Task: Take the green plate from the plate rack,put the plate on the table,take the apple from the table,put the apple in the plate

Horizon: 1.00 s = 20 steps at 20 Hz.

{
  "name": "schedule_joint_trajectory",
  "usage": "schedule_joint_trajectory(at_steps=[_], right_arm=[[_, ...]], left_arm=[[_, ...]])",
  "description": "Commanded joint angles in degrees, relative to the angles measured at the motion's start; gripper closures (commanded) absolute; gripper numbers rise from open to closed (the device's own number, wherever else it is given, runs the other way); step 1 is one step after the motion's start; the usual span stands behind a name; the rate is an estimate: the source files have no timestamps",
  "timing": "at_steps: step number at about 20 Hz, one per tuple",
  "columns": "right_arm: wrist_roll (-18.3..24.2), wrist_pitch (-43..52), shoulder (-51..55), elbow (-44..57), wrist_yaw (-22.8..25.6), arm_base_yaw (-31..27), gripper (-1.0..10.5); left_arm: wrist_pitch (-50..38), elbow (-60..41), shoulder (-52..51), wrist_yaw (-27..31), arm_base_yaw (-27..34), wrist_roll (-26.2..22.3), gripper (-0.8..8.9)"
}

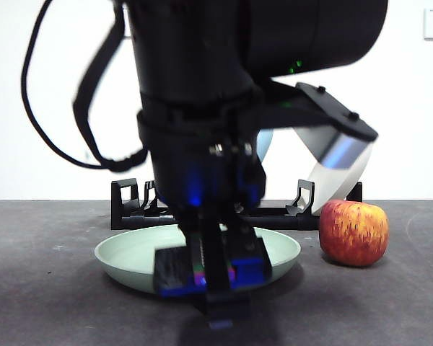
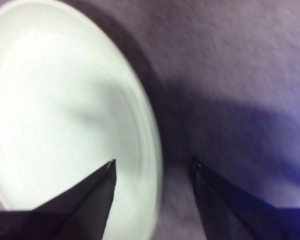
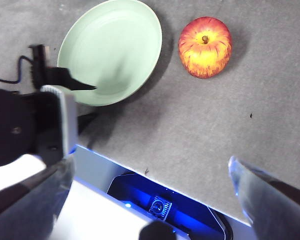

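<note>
The green plate (image 1: 130,252) lies flat on the table (image 1: 43,288) in front of the plate rack (image 1: 130,198). My left gripper (image 1: 216,288) hangs low at the plate's near rim. In the left wrist view its jaws (image 2: 154,162) are open, one over the plate (image 2: 65,115) and one over the table. The apple (image 1: 353,232) stands on the table to the right of the plate, apart from it. My right gripper (image 3: 151,165) is open and empty, held high, looking down on the plate (image 3: 115,45), the apple (image 3: 205,47) and the left gripper (image 3: 92,101).
A white plate (image 1: 339,180) stands in the rack's right end, and a sliver of a blue plate (image 1: 265,140) shows behind the arm. The left arm's black body and cable fill the middle of the front view.
</note>
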<state>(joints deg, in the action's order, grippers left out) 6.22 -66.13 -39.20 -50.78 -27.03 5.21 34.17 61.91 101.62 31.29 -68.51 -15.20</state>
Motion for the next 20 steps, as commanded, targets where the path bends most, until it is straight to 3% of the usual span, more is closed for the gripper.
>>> schedule_joint_trajectory(at_steps=[1,6,14,20], right_arm=[[-0.4,0.7,-0.3,-0.2,-0.1,0.1,2.6],[-0.8,3.6,-2.4,-0.2,-0.1,0.1,2.6],[-4.9,20.8,-16.0,-0.2,0.8,2.6,2.6],[-5.3,33.3,-32.3,-0.2,12.9,10.4,2.6]], left_arm=[[2.9,2.6,-3.8,-0.7,-0.2,4.7,5.61],[9.2,8.2,-13.8,-8.9,-0.2,8.8,5.61],[17.8,22.2,-31.2,-15.5,-0.2,18.4,5.62],[19.9,25.7,-37.6,-15.1,-0.2,18.4,5.62]])
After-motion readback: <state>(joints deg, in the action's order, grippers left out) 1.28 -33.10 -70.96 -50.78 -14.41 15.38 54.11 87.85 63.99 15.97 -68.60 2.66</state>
